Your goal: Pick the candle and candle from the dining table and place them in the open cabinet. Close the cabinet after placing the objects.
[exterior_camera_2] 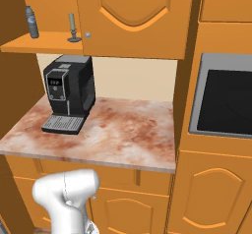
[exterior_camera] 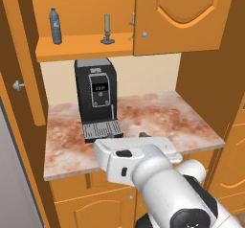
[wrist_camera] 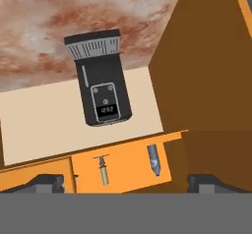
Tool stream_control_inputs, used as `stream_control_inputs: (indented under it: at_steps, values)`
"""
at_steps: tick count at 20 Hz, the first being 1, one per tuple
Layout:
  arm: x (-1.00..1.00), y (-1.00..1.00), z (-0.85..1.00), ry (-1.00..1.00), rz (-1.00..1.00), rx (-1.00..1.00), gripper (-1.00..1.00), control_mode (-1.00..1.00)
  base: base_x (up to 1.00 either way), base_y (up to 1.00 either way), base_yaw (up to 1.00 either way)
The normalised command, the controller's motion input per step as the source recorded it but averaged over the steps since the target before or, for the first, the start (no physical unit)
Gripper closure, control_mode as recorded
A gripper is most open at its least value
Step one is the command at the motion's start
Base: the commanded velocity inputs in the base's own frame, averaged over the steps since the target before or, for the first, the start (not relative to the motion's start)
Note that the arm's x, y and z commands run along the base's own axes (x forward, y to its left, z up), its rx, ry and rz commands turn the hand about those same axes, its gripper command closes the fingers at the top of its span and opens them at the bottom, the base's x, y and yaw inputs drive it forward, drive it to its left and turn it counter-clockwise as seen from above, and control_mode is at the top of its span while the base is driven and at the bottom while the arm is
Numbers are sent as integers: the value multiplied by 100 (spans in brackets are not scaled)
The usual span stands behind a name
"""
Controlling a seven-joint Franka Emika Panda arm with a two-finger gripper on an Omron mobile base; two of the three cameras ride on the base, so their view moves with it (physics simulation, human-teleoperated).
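Brass holder (exterior_camera: pixel 131 28) beside olive candle (exterior_camera: pixel 107 30)

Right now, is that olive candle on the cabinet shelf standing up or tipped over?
Upright: the olive candle stands straight on its dark round base on the shelf.

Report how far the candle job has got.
Done: the olive candle stands on the cabinet shelf near the bottle. A sliver beside the right door may be the second candle, but I cannot be sure. In hand: nothing; the tool is open and empty, facing the shelf. Left: close the cabinet, whose left door stands wide open.
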Motion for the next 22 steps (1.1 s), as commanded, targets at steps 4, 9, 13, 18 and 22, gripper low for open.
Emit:
stream_control_inputs:
  at_steps: [4,9,13,18,22]
  values:
    - [-11,41,-2,-13,3,-6,-100,-100,0,0,0]
    - [0,50,0,-14,0,-1,-100,-100,0,0,0]
    - [0,54,0,-11,0,0,-100,-100,0,0,0]
    - [0,52,0,-10,0,0,-100,-100,0,0,0]
    - [0,44,0,-12,0,0,-100,-100,0,0,0]
